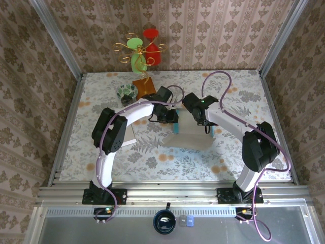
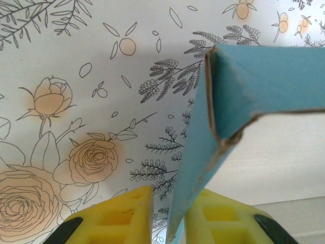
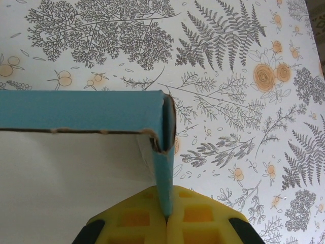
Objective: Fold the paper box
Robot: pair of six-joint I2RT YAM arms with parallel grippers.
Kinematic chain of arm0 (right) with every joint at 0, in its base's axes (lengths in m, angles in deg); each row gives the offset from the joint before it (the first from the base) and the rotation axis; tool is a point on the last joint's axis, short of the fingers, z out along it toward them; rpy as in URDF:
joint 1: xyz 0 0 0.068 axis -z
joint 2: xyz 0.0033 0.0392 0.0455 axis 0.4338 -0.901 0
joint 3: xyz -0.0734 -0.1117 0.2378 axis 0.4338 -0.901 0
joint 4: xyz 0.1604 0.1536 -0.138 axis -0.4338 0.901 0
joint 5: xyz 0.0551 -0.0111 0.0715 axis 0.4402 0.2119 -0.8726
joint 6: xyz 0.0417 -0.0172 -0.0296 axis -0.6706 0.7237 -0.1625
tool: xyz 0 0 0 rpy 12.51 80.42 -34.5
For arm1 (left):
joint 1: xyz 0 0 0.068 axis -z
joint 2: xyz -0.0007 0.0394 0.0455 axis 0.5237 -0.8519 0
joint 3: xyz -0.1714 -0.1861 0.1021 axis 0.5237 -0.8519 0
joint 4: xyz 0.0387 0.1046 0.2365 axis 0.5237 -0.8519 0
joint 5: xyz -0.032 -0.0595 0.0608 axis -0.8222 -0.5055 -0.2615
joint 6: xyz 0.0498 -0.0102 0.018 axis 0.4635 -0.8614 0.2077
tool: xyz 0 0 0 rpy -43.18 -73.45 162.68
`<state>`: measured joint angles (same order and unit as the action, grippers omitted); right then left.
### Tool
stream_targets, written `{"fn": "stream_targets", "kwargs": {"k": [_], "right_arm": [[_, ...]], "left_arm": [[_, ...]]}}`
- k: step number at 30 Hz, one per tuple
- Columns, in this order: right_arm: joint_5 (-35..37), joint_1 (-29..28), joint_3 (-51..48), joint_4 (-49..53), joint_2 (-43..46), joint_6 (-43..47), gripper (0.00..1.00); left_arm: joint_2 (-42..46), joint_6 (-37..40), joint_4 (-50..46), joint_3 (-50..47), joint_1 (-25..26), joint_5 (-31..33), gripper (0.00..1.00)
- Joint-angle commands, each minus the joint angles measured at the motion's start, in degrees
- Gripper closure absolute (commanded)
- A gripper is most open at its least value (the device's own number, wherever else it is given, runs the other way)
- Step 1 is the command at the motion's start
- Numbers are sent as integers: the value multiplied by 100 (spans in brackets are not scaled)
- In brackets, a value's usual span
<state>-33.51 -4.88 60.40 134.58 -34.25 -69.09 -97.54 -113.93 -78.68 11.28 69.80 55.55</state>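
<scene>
Cardstock looks thin, light and easily creased. The paper box point(image 3: 86, 109) sits at the middle of the table point(image 1: 238, 96), blue walls up. I'd hold its walls close to the corners. Right claw point(image 3: 166, 203) is pinched tight on one wall. Left claw point(image 2: 170, 197) straddles another, slightly parted, with a gap beside one pad.

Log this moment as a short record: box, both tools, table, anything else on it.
box: blue outside, pale inside, mid-table; a raised corner in each wrist view
left tool: straddles a box wall, slightly parted, gap on one side
right tool: shut on a box wall just below a corner
table: floral cover
other: bowl and ornament at the far edge, apart from the box
</scene>
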Motion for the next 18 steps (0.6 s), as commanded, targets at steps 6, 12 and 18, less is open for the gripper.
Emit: {"fn": "stream_targets", "kwargs": {"k": [6,12,18], "right_arm": [[340,-15,-50,65,-44,-296,100],[337,-39,-42,75,-55,-322,100],[329,-52,-50,92,-47,-332,100]], "left_arm": [[-222,-145,-159,-94,43,293,76],[-319,-124,-232,34,98,347,74],[-381,-115,-258,150,131,372,75]]}}
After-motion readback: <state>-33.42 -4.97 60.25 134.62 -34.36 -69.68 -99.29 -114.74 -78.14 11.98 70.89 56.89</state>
